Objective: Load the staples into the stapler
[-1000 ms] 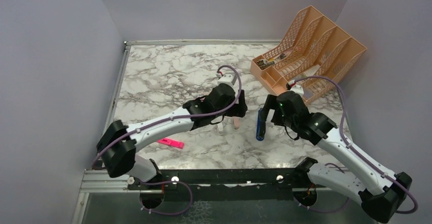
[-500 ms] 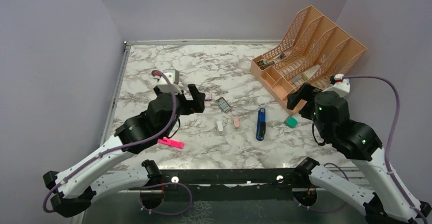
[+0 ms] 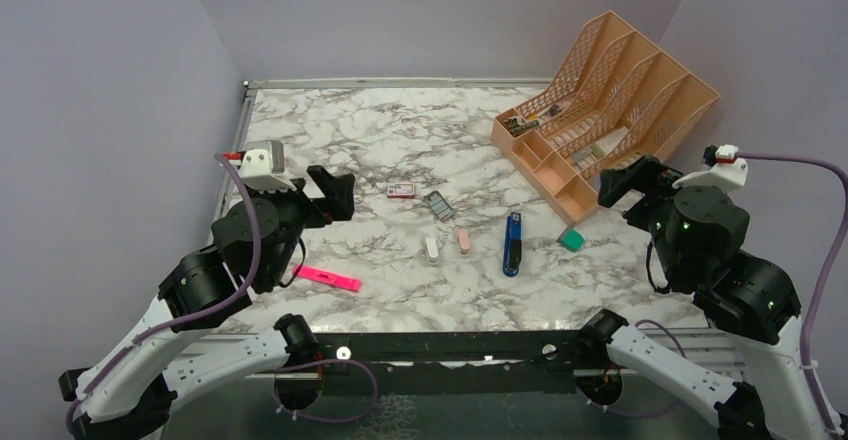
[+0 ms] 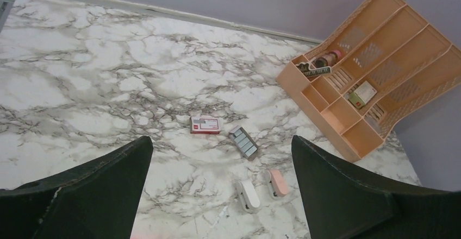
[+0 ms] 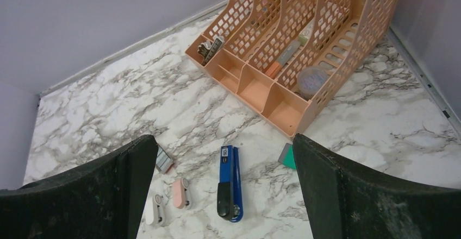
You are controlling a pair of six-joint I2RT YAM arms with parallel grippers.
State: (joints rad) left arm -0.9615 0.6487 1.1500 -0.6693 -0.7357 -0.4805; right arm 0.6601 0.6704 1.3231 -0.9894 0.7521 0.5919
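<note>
Your staples (image 4: 244,142) lie flat on the marble table (image 3: 330,130), left of the blue stapler (image 5: 229,182) and a little farther back from it. They are well apart from it and nothing grips them. The grey strip sits at a slant, bare on top.

The small red-and-white box (image 4: 205,125) is farther left of the stapler, just beyond the staples and near them but not touching.

Two small items lie side by side between the staples and the stapler, on the near side. The pink piece (image 5: 180,192) is closer to the stapler and the white piece (image 5: 154,211) is just left of it. They lie on the near side of the line from one to the other. The stapler itself lies lengthwise on the table with nothing on it, and from above it looks shut.

To the stapler's right a teal block (image 5: 286,156) rests near the front corner of the orange desk organizer (image 3: 620,70), which stands behind and to the right. A pink highlighter (image 3: 333,279) lies far to the stapler's left, nearer the arm bases.

Your left gripper (image 3: 340,194) hangs above the table far left of the stapler with its jaws spread wide, and it carries nothing. Your right gripper (image 3: 622,188) hangs to the stapler's right, by the organizer's front, also wide apart and with nothing in it.
</note>
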